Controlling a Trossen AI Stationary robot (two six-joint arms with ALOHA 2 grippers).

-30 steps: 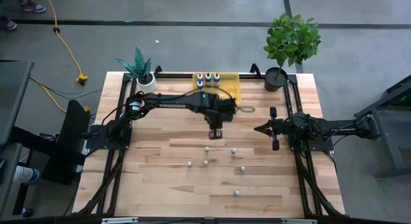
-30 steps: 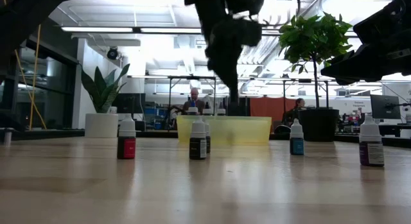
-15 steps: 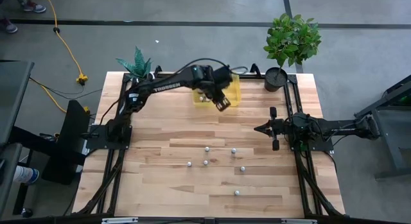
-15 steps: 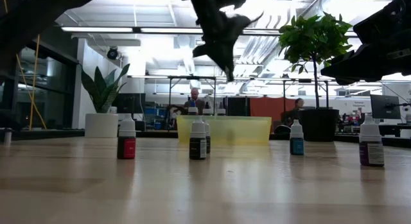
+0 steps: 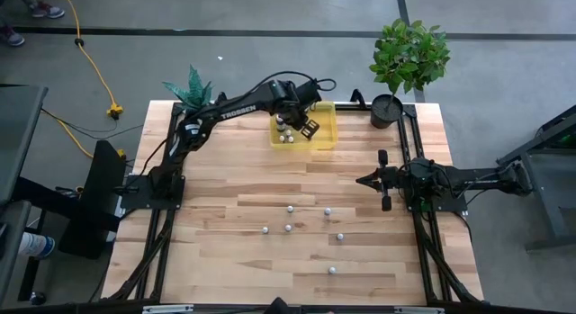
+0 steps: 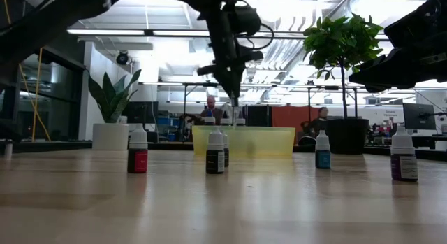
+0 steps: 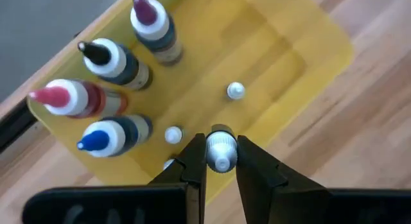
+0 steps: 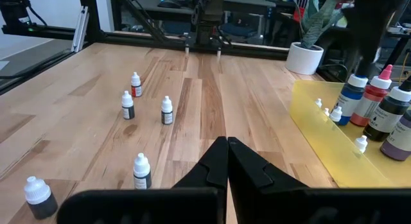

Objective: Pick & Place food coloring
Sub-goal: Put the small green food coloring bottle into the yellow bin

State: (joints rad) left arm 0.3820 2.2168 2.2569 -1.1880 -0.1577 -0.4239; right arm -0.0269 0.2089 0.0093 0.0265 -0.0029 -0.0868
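My left gripper hung over the yellow tray at the far edge of the table, w/ its fingers pinched on one small white-capped bottle. Only the cap and neck showed; the rest was hidden betw. the fingers, so I couldn't tell its color.

In the tray I counted 4 big bottles: a purple-tipped one, a black-tipped one, a pink-tipped one and a blue-tipped one. They stood in a bunch at one end. Near them were small white caps: one out by itself, one just beside the blue-tipped bottle, and a third half hidden behind my finger. From above my arm covered part of the tray, so I couldn't count well there.

6 small bottles were out on the bare wood, spread in the middle and near part of the table, well apart from the tray. From table height only 4 showed clearly, and the one at the right looked bigger just bc it was closer.

My right gripper waited at the right side of the table, fingers pressed together, holding nothing. A big leafy plant and a small spiky plant sat by the far corners.
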